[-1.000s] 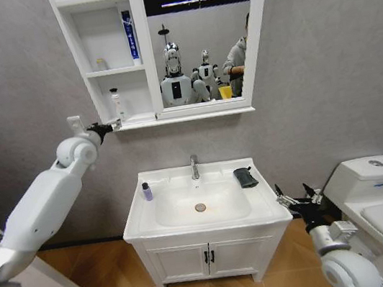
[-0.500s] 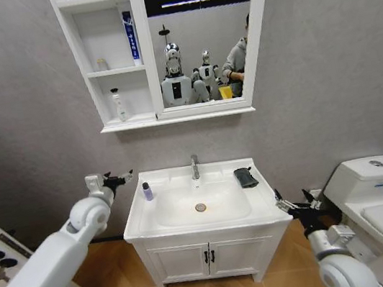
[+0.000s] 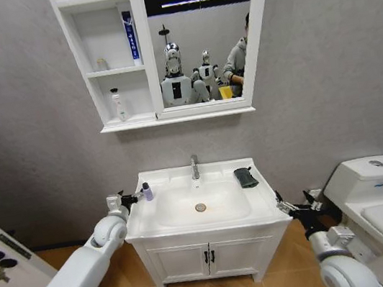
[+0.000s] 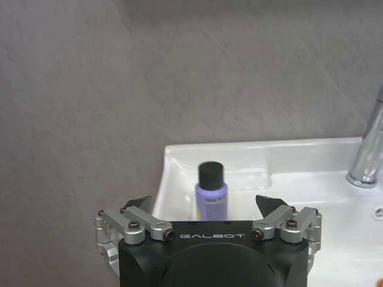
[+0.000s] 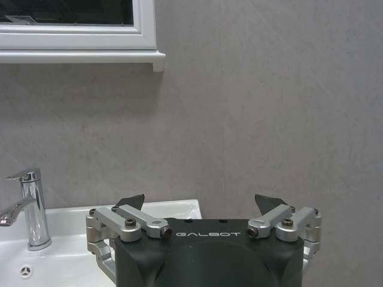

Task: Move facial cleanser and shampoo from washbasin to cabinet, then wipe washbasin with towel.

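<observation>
We've got our left gripper (image 3: 134,197) spread wide, just beside the purple bottle (image 3: 147,191) on the washbasin (image 3: 260,209), right gripper (image 3: 294,204) spread too.

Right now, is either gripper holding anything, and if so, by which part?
Nothing is held. The left gripper is open, lined up with the purple bottle on the washbasin rim, not gripping it. The right gripper is open and empty.

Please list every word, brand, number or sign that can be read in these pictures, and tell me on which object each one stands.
"GALBOT": white letters on the black body of the left hand, which is open in front of the small purple bottle with a black cap.
"GALBOT": the same white letters on the black body of the right hand, also open.
Print on the tall blue and white tube in the white wall-hung cabinet: too small to read.
</observation>
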